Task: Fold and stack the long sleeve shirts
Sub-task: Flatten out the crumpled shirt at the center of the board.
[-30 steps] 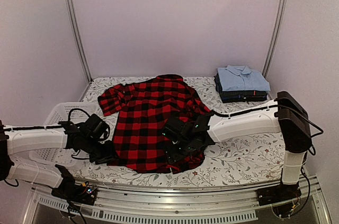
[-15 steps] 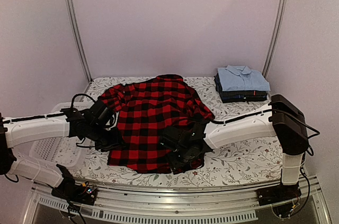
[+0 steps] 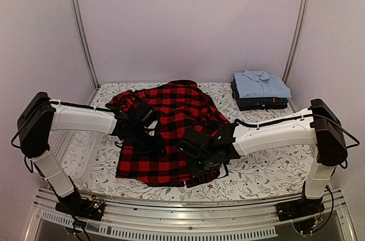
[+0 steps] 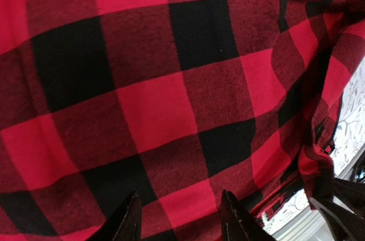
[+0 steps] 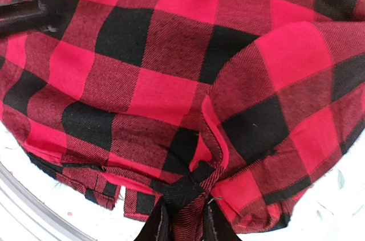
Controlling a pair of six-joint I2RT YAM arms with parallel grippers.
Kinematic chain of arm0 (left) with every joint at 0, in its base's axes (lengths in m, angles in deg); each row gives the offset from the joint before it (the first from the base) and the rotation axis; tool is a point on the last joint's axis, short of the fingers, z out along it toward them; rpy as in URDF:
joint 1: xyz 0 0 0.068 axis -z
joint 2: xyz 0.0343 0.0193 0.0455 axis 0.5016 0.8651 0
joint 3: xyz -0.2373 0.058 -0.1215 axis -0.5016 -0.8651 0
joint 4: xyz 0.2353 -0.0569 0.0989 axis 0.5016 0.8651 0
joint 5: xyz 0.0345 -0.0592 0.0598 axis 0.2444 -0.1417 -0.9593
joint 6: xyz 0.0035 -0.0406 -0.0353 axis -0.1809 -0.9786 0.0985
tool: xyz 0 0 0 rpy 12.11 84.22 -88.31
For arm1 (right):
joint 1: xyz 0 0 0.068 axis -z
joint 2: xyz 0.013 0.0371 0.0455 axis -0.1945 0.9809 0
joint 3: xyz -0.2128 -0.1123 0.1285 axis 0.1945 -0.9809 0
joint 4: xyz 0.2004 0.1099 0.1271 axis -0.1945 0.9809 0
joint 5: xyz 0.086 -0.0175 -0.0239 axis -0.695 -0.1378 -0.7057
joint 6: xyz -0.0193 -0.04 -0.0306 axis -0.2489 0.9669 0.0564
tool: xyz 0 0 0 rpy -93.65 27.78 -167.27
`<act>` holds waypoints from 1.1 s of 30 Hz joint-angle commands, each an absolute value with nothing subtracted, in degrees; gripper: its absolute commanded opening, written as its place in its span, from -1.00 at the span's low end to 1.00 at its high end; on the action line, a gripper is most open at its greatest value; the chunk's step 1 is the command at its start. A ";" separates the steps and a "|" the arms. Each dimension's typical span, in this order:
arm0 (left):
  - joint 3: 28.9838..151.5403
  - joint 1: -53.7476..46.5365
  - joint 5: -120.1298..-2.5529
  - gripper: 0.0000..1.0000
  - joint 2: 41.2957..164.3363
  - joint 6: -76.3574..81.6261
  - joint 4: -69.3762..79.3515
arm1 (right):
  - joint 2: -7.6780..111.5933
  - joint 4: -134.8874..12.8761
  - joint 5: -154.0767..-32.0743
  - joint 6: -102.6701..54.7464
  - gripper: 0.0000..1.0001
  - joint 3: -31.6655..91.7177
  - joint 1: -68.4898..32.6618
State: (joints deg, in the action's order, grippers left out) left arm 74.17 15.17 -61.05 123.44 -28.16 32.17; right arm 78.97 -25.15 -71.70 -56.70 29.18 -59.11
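A red-and-black check long sleeve shirt [image 3: 165, 130] lies spread on the floral table cover. My left gripper [image 3: 147, 137] hangs over its left half; in the left wrist view its fingertips [image 4: 130, 221] stand apart above flat check cloth [image 4: 159, 93], open, with nothing pinched. My right gripper [image 3: 198, 158] is at the shirt's lower right hem, shut on a bunched fold of the check fabric [image 5: 188, 187] that rises between its fingers [image 5: 155, 225]. A folded light blue shirt [image 3: 260, 84] tops dark navy folded shirts [image 3: 263, 103] at the back right.
A white mesh basket [image 3: 71, 150] sits at the left table edge beneath my left arm. The floral table cover [image 3: 262, 167] shows right of the check shirt. Metal posts [image 3: 80, 24] and plain walls close off the back. A rail [image 3: 188, 209] runs along the front edge.
My left arm has swung from the shirt's lower left edge up and rightward over the shirt. My right gripper has closed on the hem fabric.
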 commanded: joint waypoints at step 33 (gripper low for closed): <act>61.64 17.36 -54.37 -0.10 117.60 -23.78 35.89 | 73.24 -27.52 -55.12 -22.35 -0.99 62.14 -6.00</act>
State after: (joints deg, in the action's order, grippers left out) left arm 61.49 16.31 -52.48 118.24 -24.86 28.00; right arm 71.39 -26.27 -55.46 -26.47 59.71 -7.90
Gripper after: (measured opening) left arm 0.449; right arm 0.008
